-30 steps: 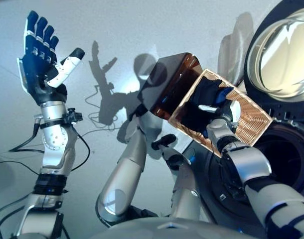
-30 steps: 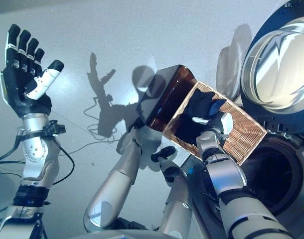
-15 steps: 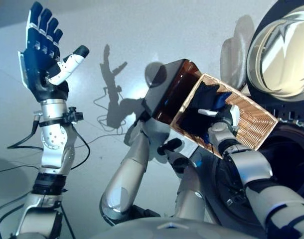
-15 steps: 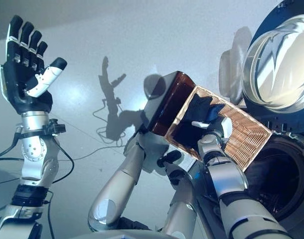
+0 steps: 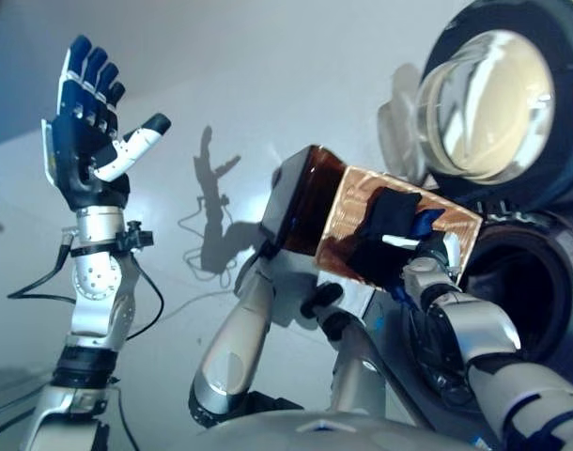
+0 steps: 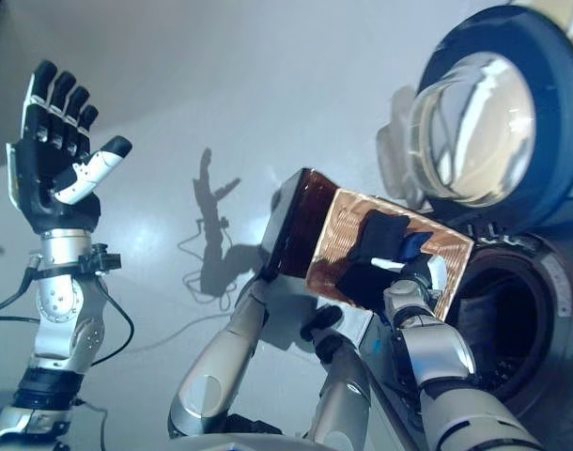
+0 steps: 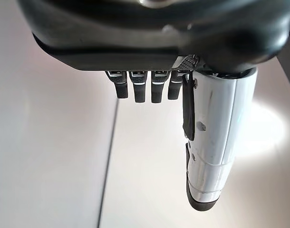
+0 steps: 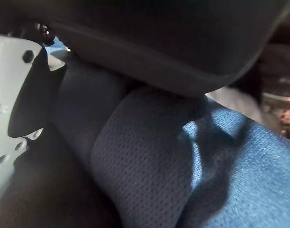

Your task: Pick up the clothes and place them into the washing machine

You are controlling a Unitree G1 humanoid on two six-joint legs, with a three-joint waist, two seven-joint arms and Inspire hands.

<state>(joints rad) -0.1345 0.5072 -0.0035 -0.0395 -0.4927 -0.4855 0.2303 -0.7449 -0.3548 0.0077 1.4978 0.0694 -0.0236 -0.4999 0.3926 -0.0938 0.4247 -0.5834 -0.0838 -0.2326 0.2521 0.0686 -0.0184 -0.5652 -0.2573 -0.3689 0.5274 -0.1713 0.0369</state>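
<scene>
Grey floor (image 5: 268, 94) behind; right hand (image 6: 410, 274) grips dark clothes (image 5: 385, 235) in wicker basket (image 5: 348, 211); left hand (image 5: 85, 155) spread wide.

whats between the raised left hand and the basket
Grey floor and a dark reddish-brown box: in the left eye view the open left hand stands well apart from the wicker basket.

Both arms are silver-grey metal with black bands at the joints. The left hand (image 5: 85, 150) is dark with a white thumb cover tipped black. The right hand (image 6: 399, 268) is dark too, with a white thumb cover.
</scene>
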